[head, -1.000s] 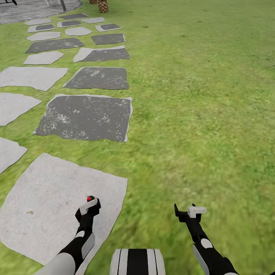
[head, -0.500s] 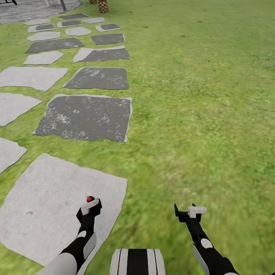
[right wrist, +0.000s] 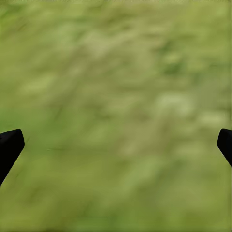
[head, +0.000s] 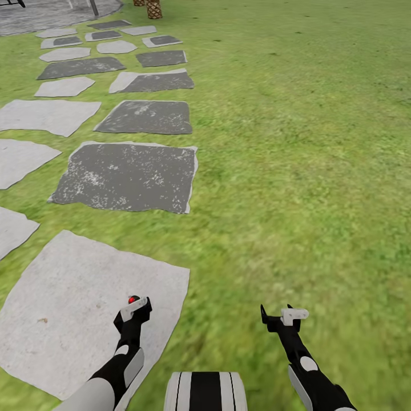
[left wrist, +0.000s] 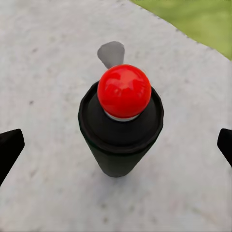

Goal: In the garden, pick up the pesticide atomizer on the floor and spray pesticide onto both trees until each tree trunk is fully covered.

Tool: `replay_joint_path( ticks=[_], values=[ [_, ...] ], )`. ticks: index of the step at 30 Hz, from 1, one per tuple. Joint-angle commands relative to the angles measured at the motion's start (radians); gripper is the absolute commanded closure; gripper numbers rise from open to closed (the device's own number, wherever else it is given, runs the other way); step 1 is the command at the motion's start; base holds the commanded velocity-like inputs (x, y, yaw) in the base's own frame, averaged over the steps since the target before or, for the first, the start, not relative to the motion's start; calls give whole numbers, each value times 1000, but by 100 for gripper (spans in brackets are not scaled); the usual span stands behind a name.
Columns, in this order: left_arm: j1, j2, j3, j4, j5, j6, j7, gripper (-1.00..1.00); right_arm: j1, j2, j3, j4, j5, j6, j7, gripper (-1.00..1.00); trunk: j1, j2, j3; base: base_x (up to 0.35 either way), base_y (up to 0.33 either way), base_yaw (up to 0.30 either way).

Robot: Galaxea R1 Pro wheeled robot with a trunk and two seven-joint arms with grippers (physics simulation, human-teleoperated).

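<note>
The lawn (head: 297,142) carries grey paving slabs (head: 128,176). On the nearest pale slab (head: 68,308) the pesticide atomizer (left wrist: 121,130) stands upright, red ball on top, no label readable. The left pincer (left wrist: 116,145) hangs spread around it, not touching. The right pincer (right wrist: 116,145) is spread over grass.

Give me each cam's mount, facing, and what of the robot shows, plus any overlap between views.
Head view: on the head, looking forward and down over lawn and paving slabs; both arms, left hand, right hand.
Left wrist view: looks down on atomizer standing on a pale slab; black fingertips at the edges.
Right wrist view: down at blurred grass; fingertips.
Shared: the atomizer's red knob, head and left wrist.
</note>
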Motion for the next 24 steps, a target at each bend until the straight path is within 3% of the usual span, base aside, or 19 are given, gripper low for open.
replay_joint_path(
  ticks=[1,24],
  values=[
    [0,0,0,0,0,0,0,-100,0,0,0,0,0,0,0,-100,0,0,0,5,0,0],
    [0,0,1,0,1,0,1,-100,0,0,0,0,0,0,0,-100,0,0,0,22,0,0]
  ],
)
